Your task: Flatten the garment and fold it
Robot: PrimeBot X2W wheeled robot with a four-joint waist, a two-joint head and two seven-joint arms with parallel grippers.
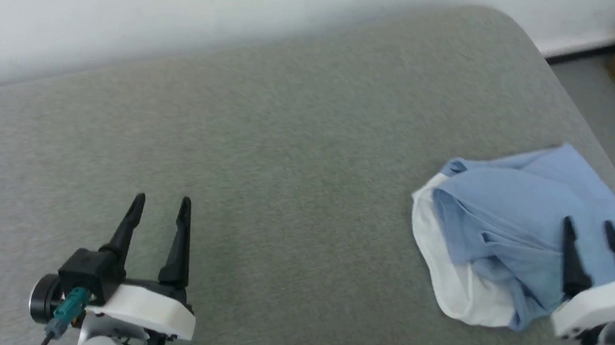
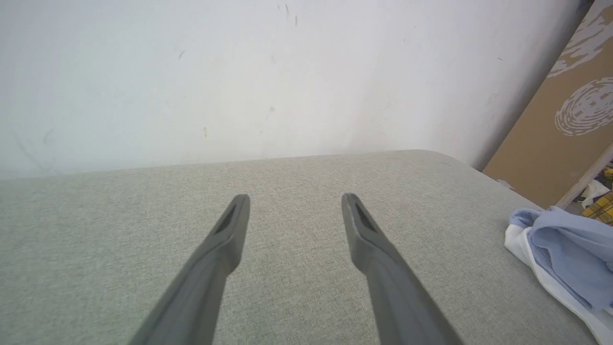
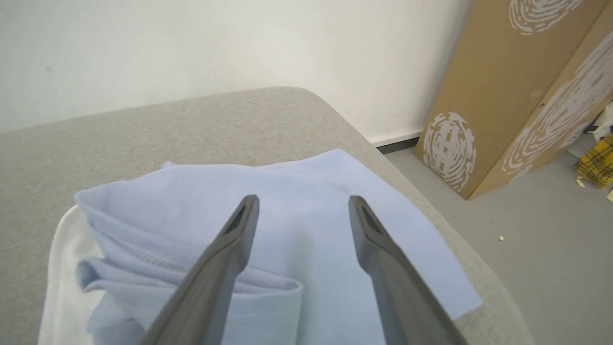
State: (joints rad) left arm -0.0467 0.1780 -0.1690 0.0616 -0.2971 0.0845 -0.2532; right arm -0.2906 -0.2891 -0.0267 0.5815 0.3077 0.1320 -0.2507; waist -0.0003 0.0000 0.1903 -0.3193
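Observation:
The garment (image 1: 514,217), a light blue T-shirt with white parts, lies bunched in folds near the right edge of the grey padded surface (image 1: 285,164). Its lettering is hidden. My right gripper (image 1: 590,225) hovers open over the shirt's near right part, nothing between its fingers. Along those fingers the garment (image 3: 297,249) spreads below the open right gripper (image 3: 304,203). My left gripper (image 1: 161,203) stands open over bare fabric at the lower left, far from the shirt. From the left gripper (image 2: 294,201) the garment (image 2: 565,249) lies off to the right.
A white wall (image 1: 188,5) runs behind the surface. Beyond the rounded right edge is grey floor (image 3: 536,249) with tall brown cardboard boxes (image 3: 483,96) printed with white patterns, and a yellow plaid item (image 3: 596,160) on the floor farther right.

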